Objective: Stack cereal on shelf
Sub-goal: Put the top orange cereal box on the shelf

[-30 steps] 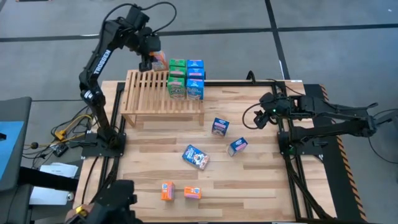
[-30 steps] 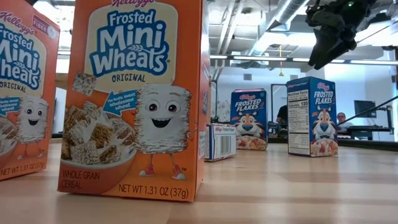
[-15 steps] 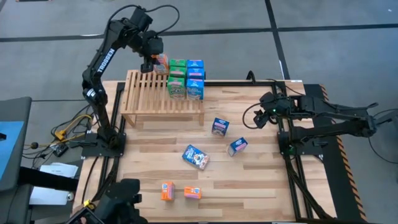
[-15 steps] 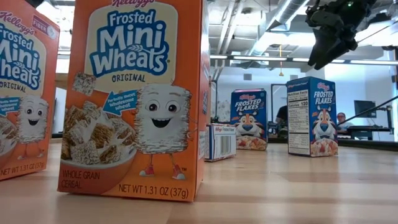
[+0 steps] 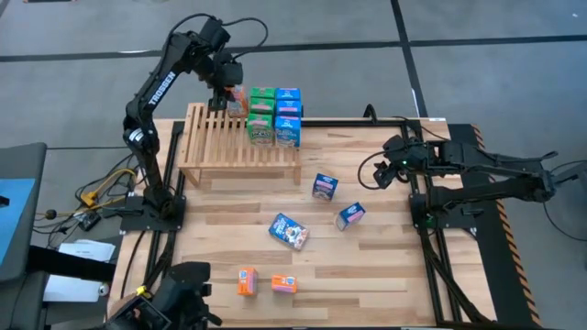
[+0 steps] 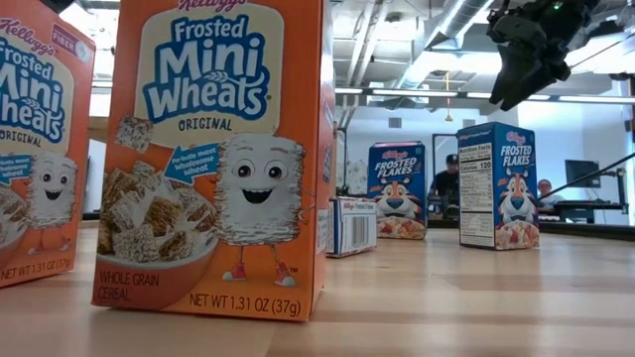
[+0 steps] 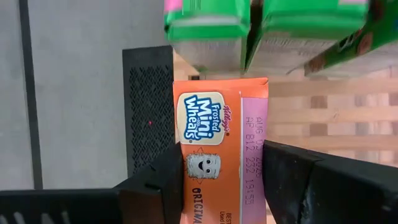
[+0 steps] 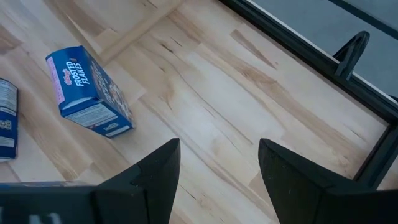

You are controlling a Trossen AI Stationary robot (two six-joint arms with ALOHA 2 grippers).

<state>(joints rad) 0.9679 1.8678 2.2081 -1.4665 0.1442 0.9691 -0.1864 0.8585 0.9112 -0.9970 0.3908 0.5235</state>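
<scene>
Left tool (image 7: pixel 221 180) clamps orange cereal box (image 7: pixel 217 143) — beside green boxes (image 7: pixel 261 31)

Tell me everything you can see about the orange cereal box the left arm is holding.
The orange cereal box is a small cardboard Frosted Mini Wheats pack with a pink side panel printed with a date code. The left gripper is shut on it, one dark finger on each side. It is at the back left of the wooden rack, beside the green boxes already stacked there. Whether it rests on the slats is unclear.
</scene>
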